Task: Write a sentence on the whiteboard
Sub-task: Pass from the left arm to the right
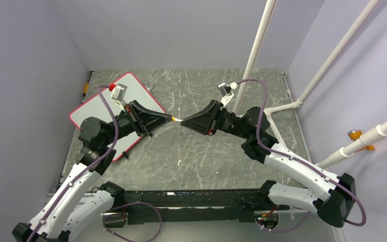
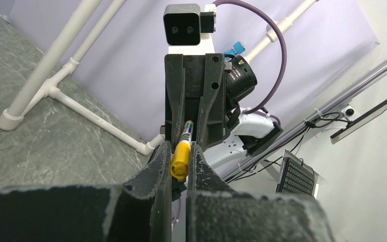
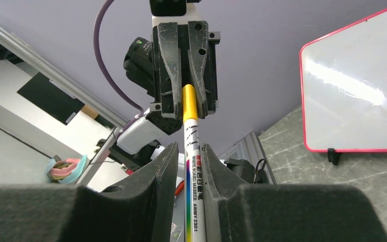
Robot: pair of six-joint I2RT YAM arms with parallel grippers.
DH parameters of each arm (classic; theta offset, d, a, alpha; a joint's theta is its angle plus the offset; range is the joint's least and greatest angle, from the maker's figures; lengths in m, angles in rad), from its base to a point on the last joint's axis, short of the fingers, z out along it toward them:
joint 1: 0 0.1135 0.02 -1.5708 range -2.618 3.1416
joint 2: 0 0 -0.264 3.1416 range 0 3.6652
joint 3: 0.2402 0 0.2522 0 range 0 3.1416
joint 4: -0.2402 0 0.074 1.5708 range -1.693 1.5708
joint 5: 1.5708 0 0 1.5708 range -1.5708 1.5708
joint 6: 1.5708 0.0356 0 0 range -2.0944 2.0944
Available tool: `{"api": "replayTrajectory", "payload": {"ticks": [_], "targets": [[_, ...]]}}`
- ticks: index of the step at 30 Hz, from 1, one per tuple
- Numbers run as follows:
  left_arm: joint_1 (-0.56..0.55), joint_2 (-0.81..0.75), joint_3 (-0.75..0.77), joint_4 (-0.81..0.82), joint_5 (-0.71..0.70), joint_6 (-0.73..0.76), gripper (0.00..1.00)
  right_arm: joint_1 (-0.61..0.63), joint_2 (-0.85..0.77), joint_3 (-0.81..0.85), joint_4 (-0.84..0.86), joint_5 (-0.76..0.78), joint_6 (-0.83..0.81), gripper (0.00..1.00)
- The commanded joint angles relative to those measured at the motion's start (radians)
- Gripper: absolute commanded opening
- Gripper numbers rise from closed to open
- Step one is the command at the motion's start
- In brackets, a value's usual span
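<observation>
Gripping one marker (image 3: 191,151) from both ends, above the tabletop (image 1: 206,156). My left hand (image 1: 165,118) is clamped on the yellow cap (image 2: 180,160). My right hand (image 1: 185,122) is closed around the white barrel. The two hands face each other tip to tip, close, with a short stretch of marker showing between them. The whiteboard (image 3: 352,85) lies on the tabletop behind and below my left hand, partly under that arm, well apart from my right hand.
</observation>
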Motion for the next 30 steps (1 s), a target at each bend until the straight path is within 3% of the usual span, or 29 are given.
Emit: {"api": "replayTrajectory", "payload": {"ticks": [1,17,30], "targets": [[0.001,0.01,-0.011,0.012,0.0,0.0,0.0,0.004,-0.002,0.054,0.08,-0.01,0.003,0.25],[0.0,0.013,-0.038,0.04,0.006,-0.02,0.0,0.004,0.014,0.065,0.059,0.015,-0.003,0.24],[-0.008,0.018,-0.044,0.049,0.003,-0.025,0.0,0.005,0.024,0.066,0.063,0.01,0.002,0.3]]}}
